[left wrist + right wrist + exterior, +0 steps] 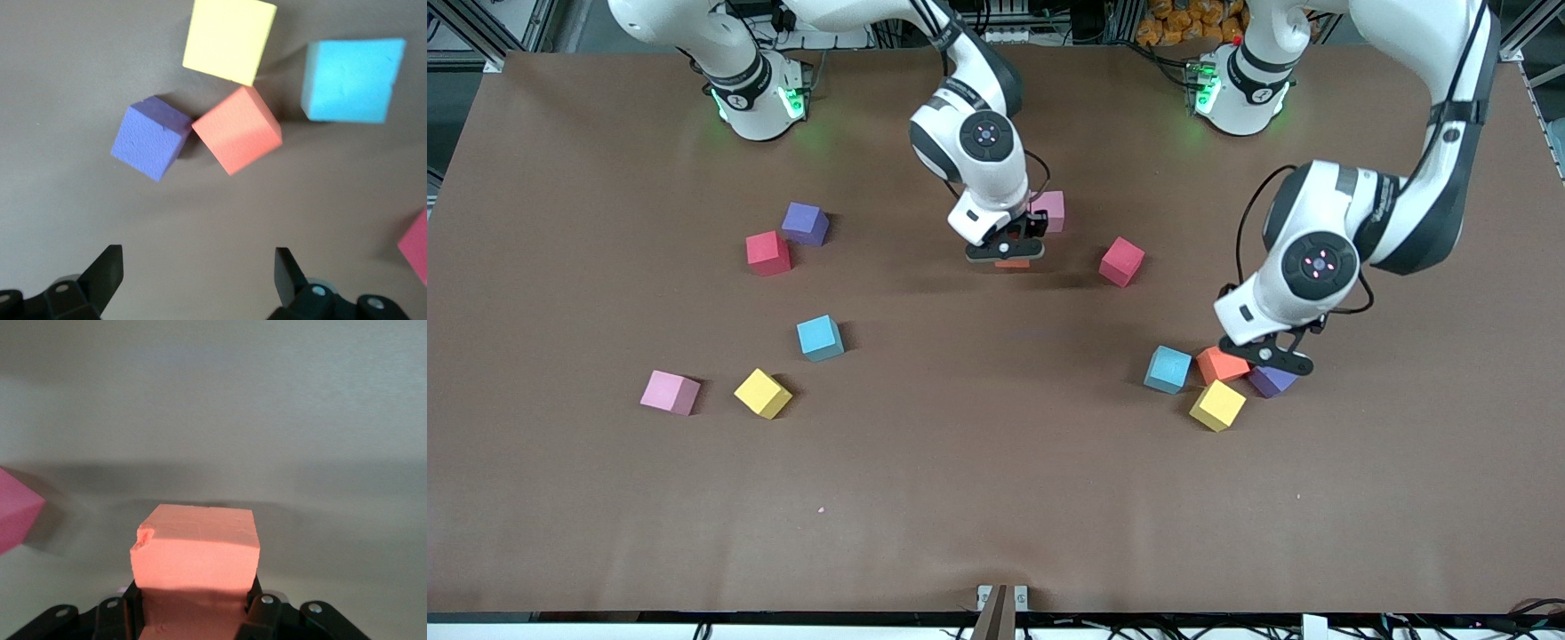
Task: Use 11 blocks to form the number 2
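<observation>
right gripper (pixel 1009 252): upper centre of the front view, clamped on an orange cube (pixel 195 549)
left gripper (pixel 1272 357): spread wide, empty, over a cube cluster
blocks: scattered; light, soft foam, dents easily; pinch flat opposite faces gently

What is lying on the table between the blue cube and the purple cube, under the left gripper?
An orange cube lies between the blue cube and the purple cube, corner against the purple one. The left wrist view shows it best; the open left gripper hangs above.
</observation>
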Tool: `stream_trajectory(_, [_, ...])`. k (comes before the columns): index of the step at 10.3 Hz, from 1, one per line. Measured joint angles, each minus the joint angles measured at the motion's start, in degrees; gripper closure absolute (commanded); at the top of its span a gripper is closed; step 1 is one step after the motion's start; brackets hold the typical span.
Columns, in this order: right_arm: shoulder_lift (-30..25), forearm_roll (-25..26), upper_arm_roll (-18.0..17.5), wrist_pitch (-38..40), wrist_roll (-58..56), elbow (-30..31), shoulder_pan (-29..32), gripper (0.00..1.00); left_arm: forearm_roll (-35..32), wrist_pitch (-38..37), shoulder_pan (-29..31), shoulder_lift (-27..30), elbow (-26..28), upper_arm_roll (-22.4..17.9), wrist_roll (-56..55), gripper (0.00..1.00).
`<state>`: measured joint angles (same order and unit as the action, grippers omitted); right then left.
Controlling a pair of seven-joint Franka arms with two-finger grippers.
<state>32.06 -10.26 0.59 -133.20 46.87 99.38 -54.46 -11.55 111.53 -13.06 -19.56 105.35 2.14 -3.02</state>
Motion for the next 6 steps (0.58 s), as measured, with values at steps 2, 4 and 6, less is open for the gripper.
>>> stream_trajectory(2, [3.3,0.0,0.0,0.0,0.8,-3.9,-1.0,0.73,3.2,3.8,0.0,-2.5,-0.7,-2.3,-4.9,0.00])
stream_trajectory(4, [5.4,0.0,-0.1,0.0,1.2,-5.5,-2.9,0.73,4.5,5.7,-0.1,-3.7,-0.8,-2.7,-12.5,0.00])
stream_trajectory(6, [6.4,0.0,-0.1,0.0,2.4,-5.8,-4.8,0.73,4.9,10.1,-0.4,-4.8,-0.5,-2.7,-21.0,0.00])
